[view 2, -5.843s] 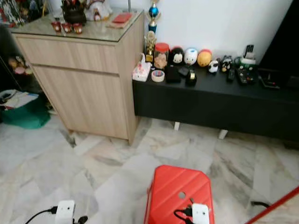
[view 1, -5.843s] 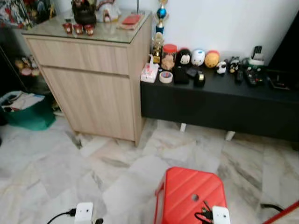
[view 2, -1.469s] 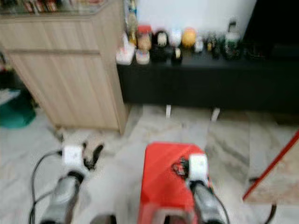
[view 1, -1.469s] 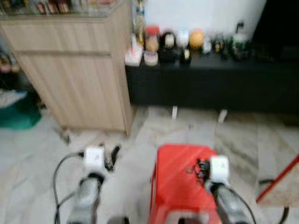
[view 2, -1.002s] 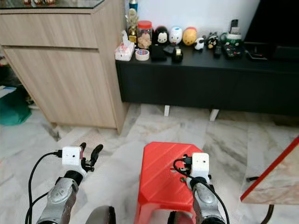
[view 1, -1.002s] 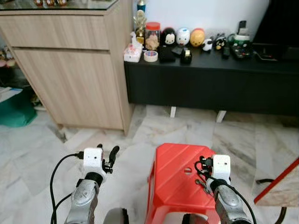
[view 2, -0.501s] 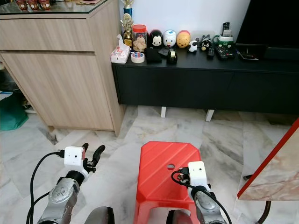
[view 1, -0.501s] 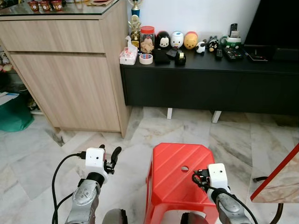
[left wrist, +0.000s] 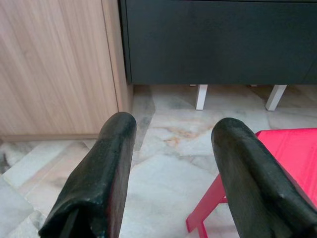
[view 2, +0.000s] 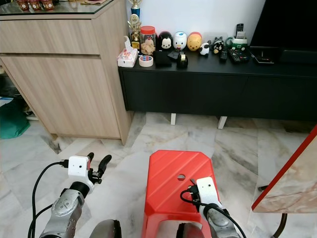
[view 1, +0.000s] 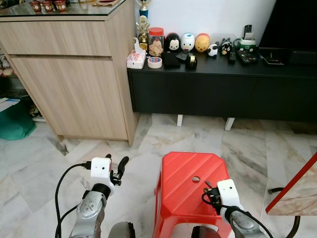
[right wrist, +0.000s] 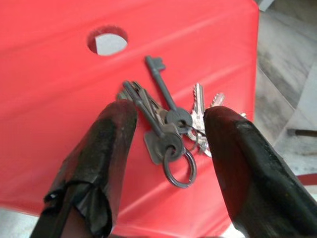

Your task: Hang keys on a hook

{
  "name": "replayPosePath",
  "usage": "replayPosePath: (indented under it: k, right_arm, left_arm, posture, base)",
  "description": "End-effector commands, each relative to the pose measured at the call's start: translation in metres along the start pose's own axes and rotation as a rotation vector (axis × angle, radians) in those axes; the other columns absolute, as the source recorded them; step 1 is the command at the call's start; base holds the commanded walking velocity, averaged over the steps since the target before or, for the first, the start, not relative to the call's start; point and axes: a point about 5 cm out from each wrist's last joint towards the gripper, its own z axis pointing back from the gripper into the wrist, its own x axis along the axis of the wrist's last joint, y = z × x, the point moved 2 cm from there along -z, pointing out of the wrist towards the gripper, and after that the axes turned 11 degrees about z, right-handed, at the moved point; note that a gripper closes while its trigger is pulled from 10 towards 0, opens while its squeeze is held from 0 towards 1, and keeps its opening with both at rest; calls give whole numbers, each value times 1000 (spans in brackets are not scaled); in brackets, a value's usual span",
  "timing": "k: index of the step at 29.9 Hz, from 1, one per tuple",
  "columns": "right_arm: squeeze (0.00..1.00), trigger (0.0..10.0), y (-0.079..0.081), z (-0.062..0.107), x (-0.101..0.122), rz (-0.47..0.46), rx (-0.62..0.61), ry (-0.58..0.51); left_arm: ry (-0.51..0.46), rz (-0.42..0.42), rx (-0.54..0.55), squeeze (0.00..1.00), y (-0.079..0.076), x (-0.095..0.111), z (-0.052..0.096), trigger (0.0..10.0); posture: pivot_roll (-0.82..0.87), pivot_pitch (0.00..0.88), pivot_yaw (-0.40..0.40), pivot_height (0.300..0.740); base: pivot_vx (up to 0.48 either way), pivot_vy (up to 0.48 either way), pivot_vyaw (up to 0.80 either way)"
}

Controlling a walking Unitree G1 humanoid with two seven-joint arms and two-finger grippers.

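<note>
Keys (right wrist: 171,126) lie ungrasped on the red stool (view 1: 183,178) near its right edge, the right gripper (right wrist: 163,148) spread wide around them, the left gripper (left wrist: 171,163) open and empty over the floor, so picking up and hanging are both left.

Head eyes look down; both wrist cameras share the red stool (right wrist: 54,99)
</note>
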Motion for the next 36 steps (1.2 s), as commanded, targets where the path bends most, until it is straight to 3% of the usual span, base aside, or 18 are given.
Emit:
replayPosePath:
  k: [1, 36]
  right_arm:
    - [0, 10000, -1, 1, -5, 13, 5, 31]
    - [0, 10000, -3, 3, -21, 18, -26, 166]
  left_arm:
    - [31, 0, 1, 0, 2, -5, 1, 10000]
    - [48, -11, 6, 0, 3, -8, 3, 10000]
  posture:
    - [30, 6, -23, 614]
    - [31, 9, -22, 614]
  base:
    - [0, 0, 0]
    - [0, 0, 0]
